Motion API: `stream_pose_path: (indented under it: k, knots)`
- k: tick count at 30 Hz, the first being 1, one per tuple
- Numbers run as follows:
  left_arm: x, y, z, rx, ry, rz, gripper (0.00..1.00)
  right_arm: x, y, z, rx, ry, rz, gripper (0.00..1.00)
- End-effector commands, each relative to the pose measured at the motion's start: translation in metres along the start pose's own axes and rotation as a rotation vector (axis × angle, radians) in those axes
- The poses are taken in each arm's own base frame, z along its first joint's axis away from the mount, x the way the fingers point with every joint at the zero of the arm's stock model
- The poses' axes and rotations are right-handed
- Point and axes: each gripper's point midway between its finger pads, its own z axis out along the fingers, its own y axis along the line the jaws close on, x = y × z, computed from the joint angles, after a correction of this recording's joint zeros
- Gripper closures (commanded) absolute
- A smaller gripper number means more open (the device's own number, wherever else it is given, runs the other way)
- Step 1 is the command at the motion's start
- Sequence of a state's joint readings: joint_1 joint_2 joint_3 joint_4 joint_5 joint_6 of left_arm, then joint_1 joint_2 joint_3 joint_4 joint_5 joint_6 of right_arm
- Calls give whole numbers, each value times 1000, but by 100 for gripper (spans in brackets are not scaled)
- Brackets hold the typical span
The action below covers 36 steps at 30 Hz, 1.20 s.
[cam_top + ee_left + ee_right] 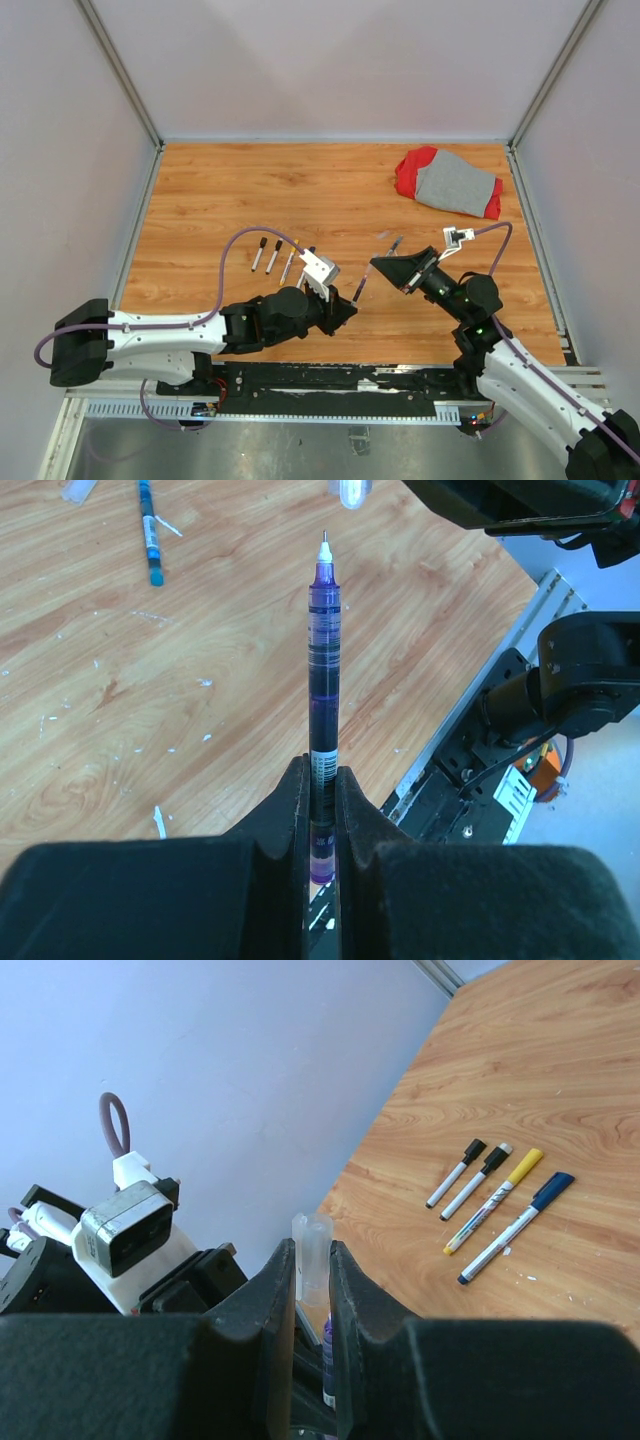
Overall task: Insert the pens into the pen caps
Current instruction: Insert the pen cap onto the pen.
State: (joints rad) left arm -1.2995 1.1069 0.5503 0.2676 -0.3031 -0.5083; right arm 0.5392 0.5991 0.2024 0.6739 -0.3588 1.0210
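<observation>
My left gripper [321, 775] is shut on the lower barrel of a purple pen [323, 660], whose bare tip points up and away. Just beyond that tip hangs a clear pen cap [350, 490], slightly to its right and not touching. My right gripper [311, 1248] is shut on this clear cap [313, 1232], and the purple pen [327, 1355] shows below its fingers. From above, the left gripper [345, 305], purple pen [360, 286] and right gripper [378, 264] meet at mid-table. Several more pens [273, 257] lie in a row to the left, also seen as capped pens [495, 1200].
A red and grey cloth [450, 183] lies at the back right. One loose blue pen [393, 245] rests on the wood just behind the right gripper, seen as the blue pen [149, 530]. White flecks dot the tabletop. The black base rail [330, 380] runs along the near edge.
</observation>
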Motion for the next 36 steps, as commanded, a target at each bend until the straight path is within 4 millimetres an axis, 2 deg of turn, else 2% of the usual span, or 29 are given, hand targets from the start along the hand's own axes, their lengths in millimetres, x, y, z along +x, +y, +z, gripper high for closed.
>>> stream_pose_path:
  k: [1,19,36]
  knots:
    - [-8,-9,2,24,-28,4,100,-8,13,-1,-54,-27,-15,99]
    - [-10,-7,0,17,-36,5,99,9,1,0,-12,46,-7,99]
    - [-9,-5,1,5,-33,3,100,28,-2,-2,-14,110,9,99]
